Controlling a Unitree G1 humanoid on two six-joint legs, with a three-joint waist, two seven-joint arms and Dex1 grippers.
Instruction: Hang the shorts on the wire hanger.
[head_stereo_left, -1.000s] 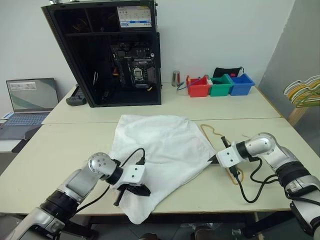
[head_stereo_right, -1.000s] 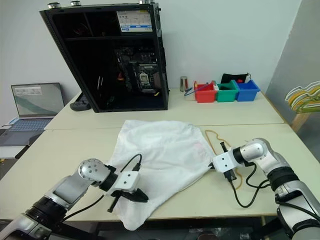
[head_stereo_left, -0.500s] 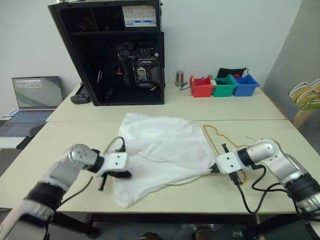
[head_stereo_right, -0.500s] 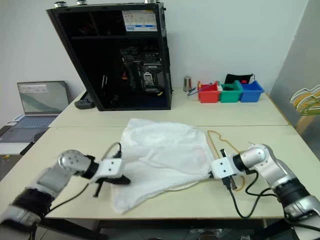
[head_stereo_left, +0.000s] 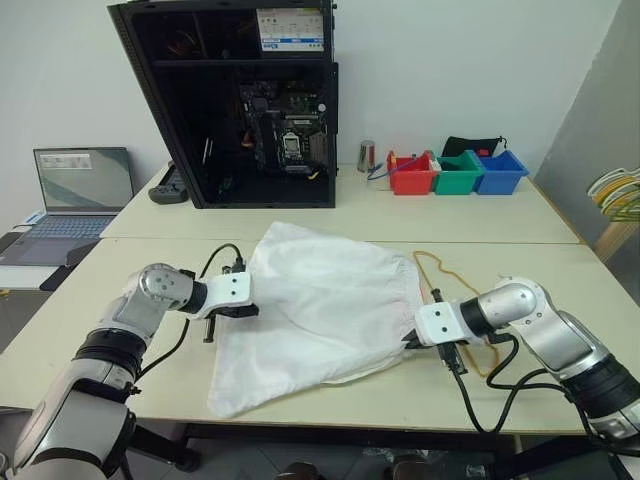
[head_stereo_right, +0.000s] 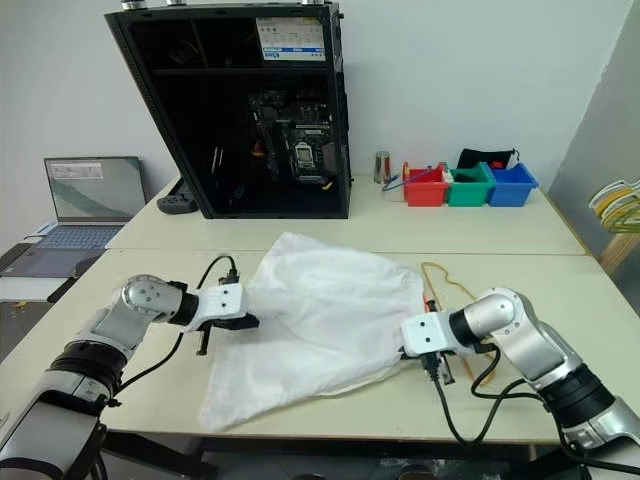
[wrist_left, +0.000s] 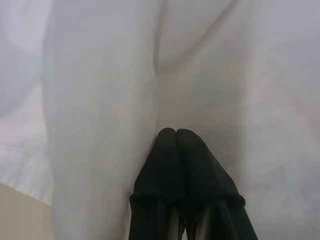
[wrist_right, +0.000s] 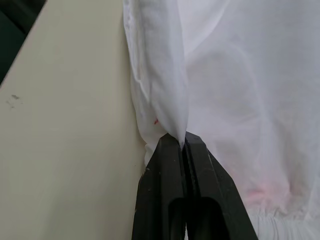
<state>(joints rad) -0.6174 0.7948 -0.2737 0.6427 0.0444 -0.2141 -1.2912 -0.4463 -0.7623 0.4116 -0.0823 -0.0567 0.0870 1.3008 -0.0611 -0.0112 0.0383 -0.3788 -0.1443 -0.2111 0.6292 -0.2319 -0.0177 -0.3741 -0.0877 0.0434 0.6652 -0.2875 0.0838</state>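
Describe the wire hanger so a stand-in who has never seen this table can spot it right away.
Start at the big white shorts spread mid-table in front of the open black computer case. Just past the shorts' right edge, by the right gripper, the wire hanger lies flat on the table. It is the one thin yellow-tan wire loop there, unlike the black cable beside it.

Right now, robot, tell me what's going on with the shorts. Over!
Both grippers, left and right, shut on the shorts. Shorts spread flat on the table. Wire hanger beside them, just past the right edge. Nothing hung yet.
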